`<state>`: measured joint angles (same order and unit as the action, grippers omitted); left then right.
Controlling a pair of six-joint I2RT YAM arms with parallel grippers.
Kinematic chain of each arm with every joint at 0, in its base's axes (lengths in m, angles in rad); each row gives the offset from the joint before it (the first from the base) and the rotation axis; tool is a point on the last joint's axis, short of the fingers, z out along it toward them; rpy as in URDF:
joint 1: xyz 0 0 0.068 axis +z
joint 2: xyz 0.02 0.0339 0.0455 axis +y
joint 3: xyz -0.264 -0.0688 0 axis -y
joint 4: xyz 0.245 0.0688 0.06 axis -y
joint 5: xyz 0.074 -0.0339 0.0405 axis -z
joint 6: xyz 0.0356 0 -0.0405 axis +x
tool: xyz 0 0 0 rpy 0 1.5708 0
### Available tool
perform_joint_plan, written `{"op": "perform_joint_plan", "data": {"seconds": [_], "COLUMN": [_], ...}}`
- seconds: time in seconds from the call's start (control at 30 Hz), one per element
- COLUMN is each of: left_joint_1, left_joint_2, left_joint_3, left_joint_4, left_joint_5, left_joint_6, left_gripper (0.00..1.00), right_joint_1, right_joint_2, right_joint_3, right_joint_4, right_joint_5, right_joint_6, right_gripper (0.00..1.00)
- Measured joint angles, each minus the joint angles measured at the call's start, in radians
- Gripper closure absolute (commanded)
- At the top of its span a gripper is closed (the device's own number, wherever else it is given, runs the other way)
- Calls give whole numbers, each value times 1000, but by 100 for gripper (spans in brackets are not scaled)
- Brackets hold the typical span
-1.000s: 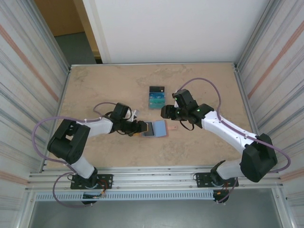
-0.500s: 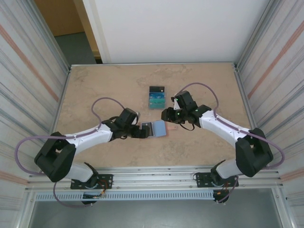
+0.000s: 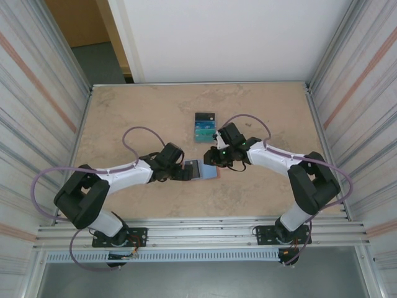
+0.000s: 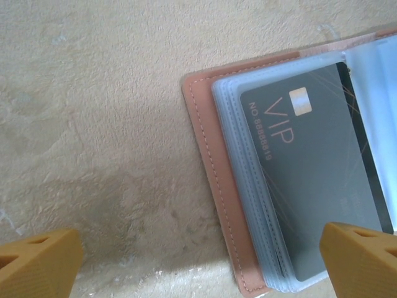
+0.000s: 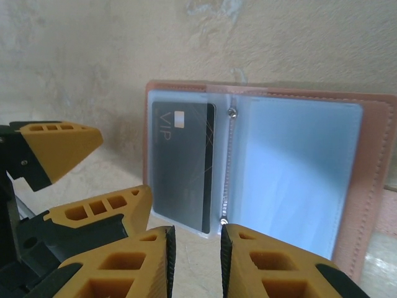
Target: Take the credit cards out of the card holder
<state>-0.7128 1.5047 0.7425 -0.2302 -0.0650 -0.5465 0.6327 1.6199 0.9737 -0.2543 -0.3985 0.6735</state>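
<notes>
Card holder open on the bench [image 3: 136, 118], a hand at each side.
The card holder [image 5: 372, 180] lies spread flat, with a dark VIP card [image 4: 310, 180] in the clear sleeves on my left arm's side. My left hand [image 4: 201, 248] stands wide over that leather corner. My right hand [image 5: 195, 239] is narrow, a slim empty gap at the spine's near end. Loose credit cards [image 3: 204, 127] lie stacked just beyond.
</notes>
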Motion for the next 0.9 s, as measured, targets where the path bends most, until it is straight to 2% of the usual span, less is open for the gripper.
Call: {"op": "perform_joint_plan", "data": {"seconds": [0.17, 0.4, 0.9], "left_joint_1": [14, 58, 59], "left_joint_2": [2, -19, 3], "left_joint_3": [0, -12, -17], "left_joint_4": [-1, 3, 22], "left_joint_5": [0, 13, 47], "left_joint_6": [-3, -7, -8], "left_gripper": [1, 1, 1], "right_joint_1": [22, 29, 42], "right_joint_2": [33, 74, 155], "right_joint_3": [29, 50, 100], "right_joint_4": [0, -11, -44], "right_joint_5": [0, 1, 1], "right_joint_6": [0, 0, 0], "right_gripper": [73, 68, 68]}}
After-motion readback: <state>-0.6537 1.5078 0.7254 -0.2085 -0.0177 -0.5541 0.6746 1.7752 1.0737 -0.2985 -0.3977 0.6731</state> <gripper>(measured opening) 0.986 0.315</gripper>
